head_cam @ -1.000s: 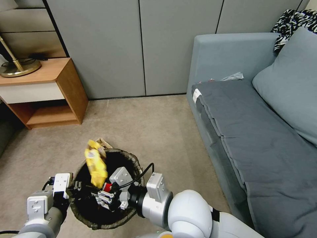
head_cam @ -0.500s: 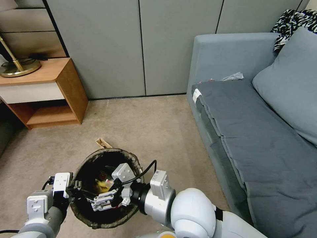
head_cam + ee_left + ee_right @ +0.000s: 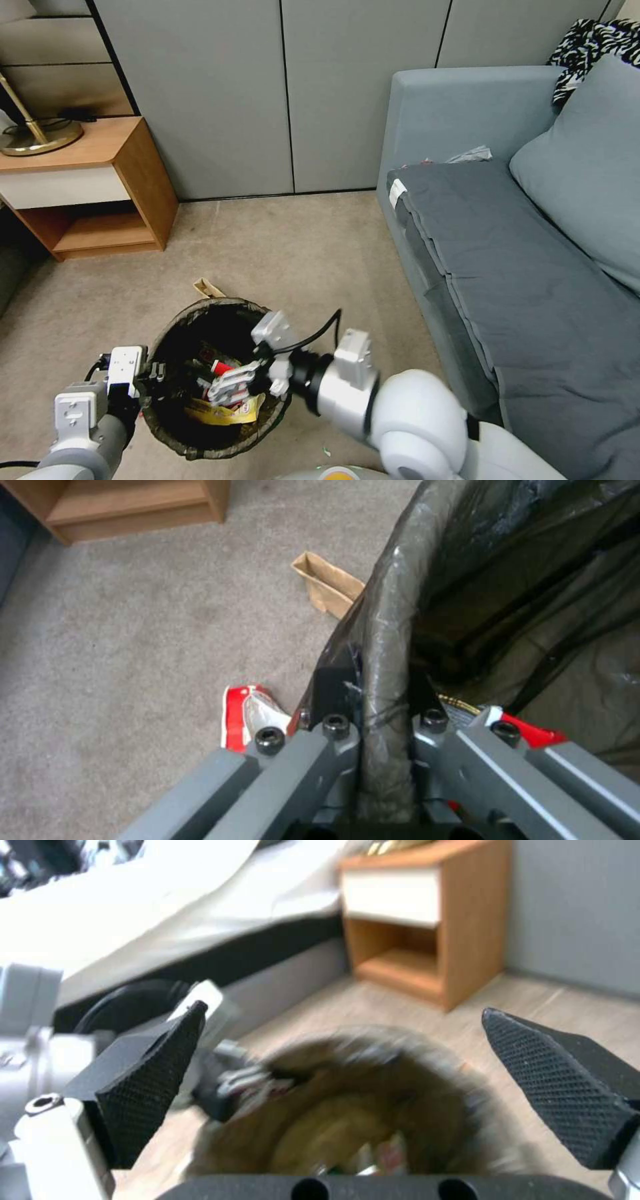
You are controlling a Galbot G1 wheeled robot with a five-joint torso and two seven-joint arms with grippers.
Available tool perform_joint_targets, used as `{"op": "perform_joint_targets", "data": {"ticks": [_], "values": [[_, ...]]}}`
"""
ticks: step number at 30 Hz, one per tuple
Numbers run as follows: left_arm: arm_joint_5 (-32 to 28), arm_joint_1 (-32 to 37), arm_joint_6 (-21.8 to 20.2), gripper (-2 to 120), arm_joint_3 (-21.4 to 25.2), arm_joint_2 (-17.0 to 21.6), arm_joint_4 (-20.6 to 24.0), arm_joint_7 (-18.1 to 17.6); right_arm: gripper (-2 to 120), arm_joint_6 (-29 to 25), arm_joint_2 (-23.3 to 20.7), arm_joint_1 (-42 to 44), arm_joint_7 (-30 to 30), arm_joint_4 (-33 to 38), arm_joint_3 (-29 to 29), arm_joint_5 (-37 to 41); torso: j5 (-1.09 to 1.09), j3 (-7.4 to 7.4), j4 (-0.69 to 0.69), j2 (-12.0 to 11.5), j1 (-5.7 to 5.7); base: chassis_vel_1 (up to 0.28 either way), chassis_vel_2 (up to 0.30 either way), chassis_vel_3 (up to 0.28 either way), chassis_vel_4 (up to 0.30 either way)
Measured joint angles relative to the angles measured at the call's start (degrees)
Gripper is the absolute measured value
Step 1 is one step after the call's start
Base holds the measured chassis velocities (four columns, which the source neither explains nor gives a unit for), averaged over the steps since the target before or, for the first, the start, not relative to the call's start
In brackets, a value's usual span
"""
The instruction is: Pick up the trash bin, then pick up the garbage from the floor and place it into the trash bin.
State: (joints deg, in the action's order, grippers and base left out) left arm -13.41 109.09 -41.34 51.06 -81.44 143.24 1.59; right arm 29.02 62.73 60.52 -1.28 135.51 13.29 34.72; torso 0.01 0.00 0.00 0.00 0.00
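- No lettering on any wrapper can be read.
- The trash bin (image 3: 175, 437) stands on beige carpet, its crinkled dark liner folded over the round rim; a yellow wrapper (image 3: 220, 413) and red-and-white scraps lie inside.
- The left tool (image 3: 383, 730) pinches the lined rim at the bin's left edge.
- The right tool (image 3: 230, 387) hangs over the bin's mouth, textured pads spread wide, holding nothing.
- A brown paper bag (image 3: 208, 288) lies just beyond the bin (open carpet further on); a red-and-white packet (image 3: 247, 720) rests beside it.

Grey sofa (image 3: 507, 267) right, wooden side table (image 3: 100, 193) left, striped fabric, perhaps blanket (image 3: 590, 47), atop sofa back.
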Motion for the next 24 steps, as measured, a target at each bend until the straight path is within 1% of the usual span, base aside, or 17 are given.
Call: {"op": "perform_joint_targets", "data": {"ticks": [1,2,4,7,9,10,11,13,14,15,16,18,19,20,22,23,24], "values": [[-0.03,-0.02,0.0,0,0.03,-0.02,0.0,0.0,100,-2.76,-0.89,0.9,0.24,0.18,-1.18,-0.9,0.0,0.0,0.0,0.0,0.0,0.0,0.0,0.0,0.0],[-0.03,-0.02,0.0,0,0.03,-0.02,0.0,0.0,100,-2.76,-0.89,0.9,0.24,0.18,-1.18,-0.9,0.0,0.0,0.0,0.0,0.0,0.0,0.0,0.0,0.0],[-0.07,-0.06,0.0,0,0.1,-0.07,0.0,0.03,100,-7.54,-2.13,3.96,0.27,0.75,-4.83,-3.13,0.0,0.0,0.0,0.0,0.0,0.0,0.0,0.0,0.0],[-0.08,-0.05,0.0,0,0.15,-0.13,0.0,0.05,100,-8.84,-1.98,6.72,0.08,1.43,-8.02,-4.11,0.0,0.0,0.0,0.0,0.0,0.0,0.0,0.0,0.0],[-0.08,0.08,0.01,0,0.28,-0.14,0.0,0.15,100,-11.48,-1.18,11.07,-0.07,1.87,-12.94,-6.91,0.01,0.0,-0.01,0.0,0.0,0.0,0.0,0.0,0.0],[-0.08,0.08,0.01,0,0.28,-0.14,0.0,0.15,100,-11.48,-1.18,11.07,-0.07,1.87,-12.94,-6.91,0.01,0.0,-0.01,0.0,0.0,0.0,0.0,0.0,0.0],[-0.08,0.1,0.02,0,0.29,-0.14,0.0,0.16,100,-12.15,-0.94,12.04,-0.13,1.87,-14.26,-7.77,0.0,0.0,-0.01,0.0,0.0,0.0,0.0,0.0,0.0],[-0.08,0.18,0.08,0,0.3,-0.13,0.0,0.37,100,-14.66,0.84,15.9,-0.97,1.79,-20.17,-10.74,0.0,0.0,0.0,0.0,0.0,0.0,0.0,0.0,0.0],[-0.08,0.18,0.08,0,0.3,-0.13,0.0,0.37,100,-14.66,0.84,15.9,-0.97,1.79,-20.17,-10.74,0.0,0.0,0.0,0.0,0.0,0.0,0.0,0.0,0.0],[-0.05,0.21,0.17,0,0.28,-0.14,0.0,0.57,100,-15.93,2.2,17.64,-1.31,1.42,-23.62,-12.61,0.0,0.0,-0.01,0.0,0.0,0.0,0.0,0.0,0.0],[-0.05,0.21,0.17,0,0.28,-0.14,0.0,0.57,100,-15.93,2.2,17.64,-1.31,1.42,-23.62,-12.61,0.0,0.0,-0.01,0.0,0.0,0.0,0.0,0.0,0.0],[-0.05,0.31,0.28,0,0.27,-0.12,0.0,0.76,100,-17.63,3.89,20.14,-1.45,0.82,-28.12,-16.05,0.0,0.0,0.0,0.0,0.01,0.0,0.0,0.0,0.0],[-0.05,0.31,0.28,0,0.27,-0.12,0.0,0.76,100,-17.63,3.89,20.14,-1.45,0.82,-28.12,-16.05,0.0,0.0,0.0,0.0,0.01,0.0,0.0,0.0,0.0],[-0.03,0.36,0.36,0,0.28,-0.08,0.0,0.8,100,-18.68,4.77,21.94,-1.45,0.49,-30.44,-18.34,0.0,0.0,0.0,0.0,0.0,0.0,0.0,0.0,0.0],[-0.03,0.36,0.43,0,0.27,-0.03,0.0,0.87,100,-19.62,5.58,23.84,-1.36,0.25,-32.32,-20.5,0.0,0.0,0.02,0.0,0.0,0.0,0.0,0.0,0.0],[-0.03,0.36,0.43,0,0.27,-0.03,0.0,0.87,100,-19.62,5.58,23.84,-1.36,0.25,-32.32,-20.5,0.0,0.0,0.02,0.0,0.0,0.0,0.0,0.0,0.0],[-0.02,0.33,0.46,0,0.22,-0.01,0.0,0.89,100,-20.58,6.27,25.91,-1.28,-0.02,-33.72,-22.19,0.0,0.0,0.0,0.0,0.0,0.0,0.0,0.0,0.0]]}}
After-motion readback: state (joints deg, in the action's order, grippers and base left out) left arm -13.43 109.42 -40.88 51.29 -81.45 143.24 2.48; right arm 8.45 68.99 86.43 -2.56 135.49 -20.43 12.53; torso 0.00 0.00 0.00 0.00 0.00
